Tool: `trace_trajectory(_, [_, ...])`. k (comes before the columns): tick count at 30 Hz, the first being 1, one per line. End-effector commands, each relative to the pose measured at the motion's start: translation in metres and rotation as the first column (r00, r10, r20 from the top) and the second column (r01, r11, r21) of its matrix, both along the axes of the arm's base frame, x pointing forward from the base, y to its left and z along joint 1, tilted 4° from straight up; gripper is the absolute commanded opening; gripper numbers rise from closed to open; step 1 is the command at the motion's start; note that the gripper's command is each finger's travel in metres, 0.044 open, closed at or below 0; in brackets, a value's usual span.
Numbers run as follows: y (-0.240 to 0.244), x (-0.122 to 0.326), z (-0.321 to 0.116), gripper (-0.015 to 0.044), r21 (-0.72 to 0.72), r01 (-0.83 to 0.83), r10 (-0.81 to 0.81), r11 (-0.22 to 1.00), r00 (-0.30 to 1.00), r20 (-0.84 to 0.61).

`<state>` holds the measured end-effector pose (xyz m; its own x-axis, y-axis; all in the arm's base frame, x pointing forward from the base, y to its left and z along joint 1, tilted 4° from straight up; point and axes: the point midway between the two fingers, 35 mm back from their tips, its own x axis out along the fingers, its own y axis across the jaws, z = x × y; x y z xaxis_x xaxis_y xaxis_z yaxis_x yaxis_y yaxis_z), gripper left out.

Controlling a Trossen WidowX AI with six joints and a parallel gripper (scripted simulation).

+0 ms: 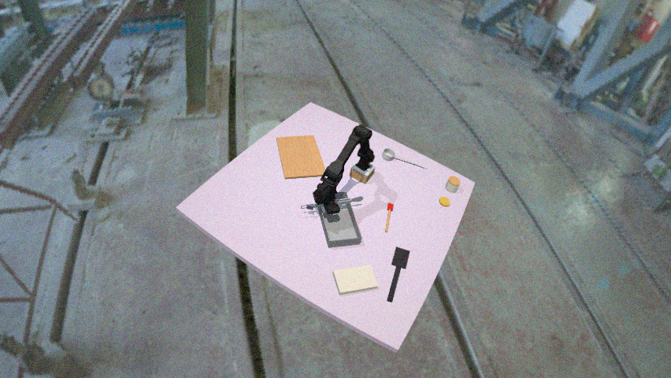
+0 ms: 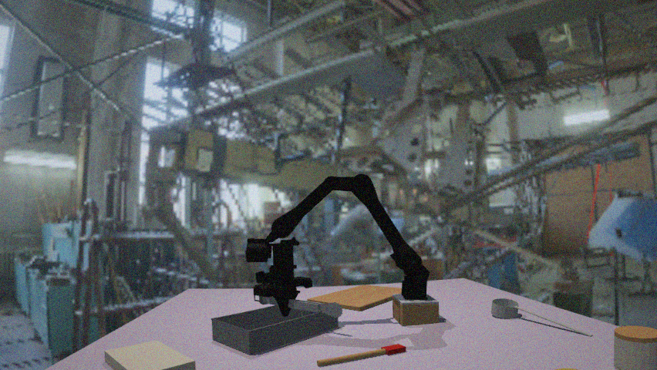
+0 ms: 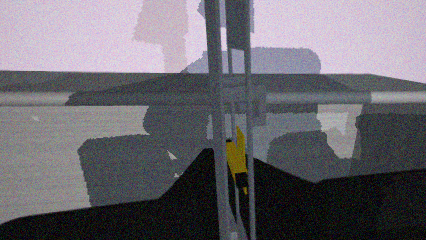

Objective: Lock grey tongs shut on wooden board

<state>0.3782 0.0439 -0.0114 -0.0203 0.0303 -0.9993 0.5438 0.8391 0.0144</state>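
The grey tongs [image 1: 357, 200] [image 2: 331, 310] [image 3: 214, 55] lie roughly level across the arm-base end of the roasting tin [image 1: 345, 242] [image 2: 230, 334] [image 3: 30, 98], rounded tips toward the arm's base. Their two arms are close together, nearly parallel, in the wrist view, with a small yellow part [image 3: 236, 159] between them. My gripper [image 2: 284, 312] [image 3: 216, 157] points down at the tin and is shut on the tongs, one black finger on each side. Whether the tongs touch the rim is unclear. The wooden board [image 1: 300, 157] [image 2: 361, 298] lies apart from the tin, with nothing on it.
A cream block [image 1: 355, 279] [image 2: 149, 356], a black spatula [image 1: 400, 257] and a red-headed brush [image 1: 387, 220] [image 2: 358, 356] lie around the tin. A long-handled metal cup [image 1: 387, 154] [image 2: 504, 308], a jar [image 1: 452, 184] [image 2: 635, 351] and a yellow disc [image 1: 444, 201] lie beyond the arm.
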Motion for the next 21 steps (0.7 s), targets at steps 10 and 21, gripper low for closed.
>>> trace_trajectory(10, [-0.004, 0.003, 0.100, -0.0150, 0.005, 0.001, -0.001, 1.000, 1.000, -0.001])
trace_trajectory(21, [-0.006, 0.002, 0.095, -0.0150, -0.001, 0.002, -0.002, 1.000, 1.000, -0.012])
